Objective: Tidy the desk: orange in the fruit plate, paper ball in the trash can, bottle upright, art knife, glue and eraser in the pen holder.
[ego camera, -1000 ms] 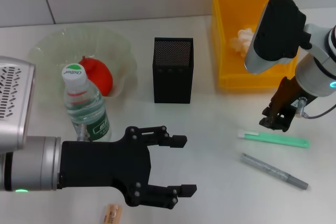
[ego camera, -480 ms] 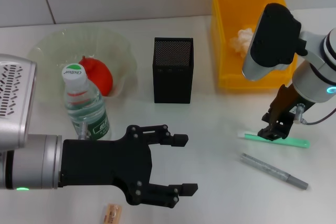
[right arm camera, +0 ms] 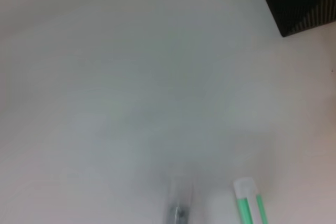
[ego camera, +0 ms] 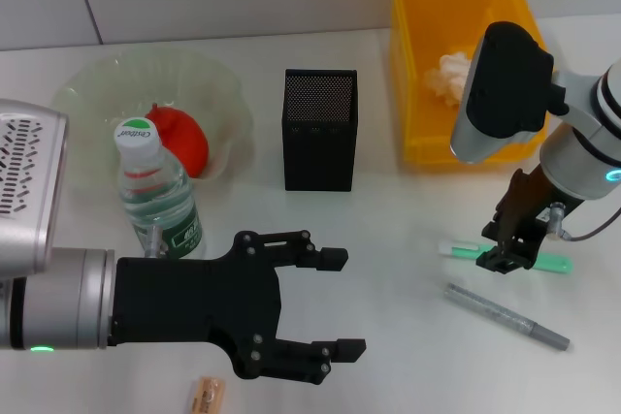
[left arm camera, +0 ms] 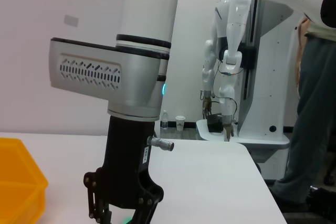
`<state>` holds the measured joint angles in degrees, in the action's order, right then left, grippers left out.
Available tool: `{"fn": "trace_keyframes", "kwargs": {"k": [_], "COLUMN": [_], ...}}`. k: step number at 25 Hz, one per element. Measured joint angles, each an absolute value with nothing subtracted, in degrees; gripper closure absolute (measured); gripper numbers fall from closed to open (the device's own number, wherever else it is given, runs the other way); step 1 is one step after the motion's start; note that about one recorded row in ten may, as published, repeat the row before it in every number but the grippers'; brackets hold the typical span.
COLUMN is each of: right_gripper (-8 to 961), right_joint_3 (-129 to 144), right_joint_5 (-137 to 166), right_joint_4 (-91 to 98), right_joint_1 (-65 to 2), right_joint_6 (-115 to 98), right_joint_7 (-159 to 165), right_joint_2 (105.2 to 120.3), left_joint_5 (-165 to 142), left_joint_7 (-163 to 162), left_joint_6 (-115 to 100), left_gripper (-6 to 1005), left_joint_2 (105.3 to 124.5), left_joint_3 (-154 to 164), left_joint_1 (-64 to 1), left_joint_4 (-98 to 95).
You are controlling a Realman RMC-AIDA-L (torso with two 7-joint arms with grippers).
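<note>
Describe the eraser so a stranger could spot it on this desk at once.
Start at the upright bottle in front of the fruit plate, then drop to the desk's near edge, just below the left gripper. The eraser is the tiny tan block lying there alone, far smaller than the orange and nowhere near the green and grey sticks on the right.

Bright even light, soft shadows, right wrist view seemingly defocused
</note>
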<state>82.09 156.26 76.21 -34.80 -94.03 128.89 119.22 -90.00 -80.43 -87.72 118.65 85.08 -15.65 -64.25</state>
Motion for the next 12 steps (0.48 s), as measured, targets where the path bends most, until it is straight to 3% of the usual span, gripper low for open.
{"fn": "trace_keyframes", "kwargs": {"k": [12], "right_gripper": [613], "right_joint_3": [79.1], "right_joint_5": [156.9], "right_joint_4": [73.5], "right_joint_1": [-36.0], "right_joint_6": [-94.4], "right_joint_7": [125.0], "right_joint_2": [118.99], "left_joint_5": [-90.0], "left_joint_7": [-80.7], "left_joint_6": [-87.7], "left_gripper": [185], "left_joint_2": [118.74], "left_joint_3": [85.7], "left_joint_1": [-15.7], "left_joint_4": [-64.2]}}
